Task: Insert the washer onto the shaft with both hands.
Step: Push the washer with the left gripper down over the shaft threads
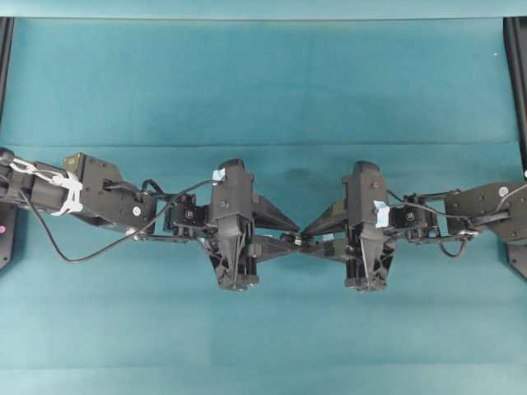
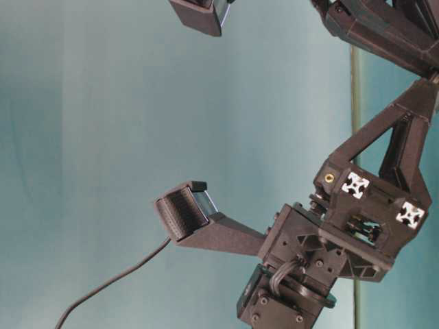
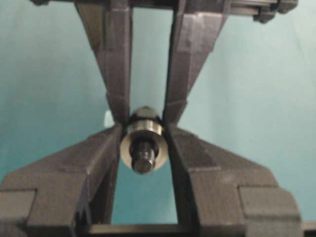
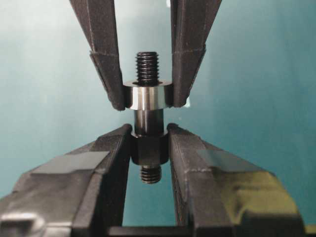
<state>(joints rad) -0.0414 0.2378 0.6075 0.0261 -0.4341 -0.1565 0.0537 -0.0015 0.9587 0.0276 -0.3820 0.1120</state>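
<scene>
A: What lies under you?

B: A teal desk [image 1: 263, 74], with both my arms meeting above its middle.

A: Where is the shaft?

B: My right pincer [image 4: 147, 129] is clamped on the shaft [image 4: 146, 148] at its thick lower part; a threaded end sticks out past the ring.

A: And the washer?

B: The washer [image 4: 147, 96] sits around the shaft, pinched at its sides by my left pincer [image 3: 143, 129].

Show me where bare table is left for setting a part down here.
Bare teal table runs wide behind both arms and along the near edge. The crowded spot is the centre, where the left gripper and right gripper meet tip to tip around the washer and shaft.
</scene>
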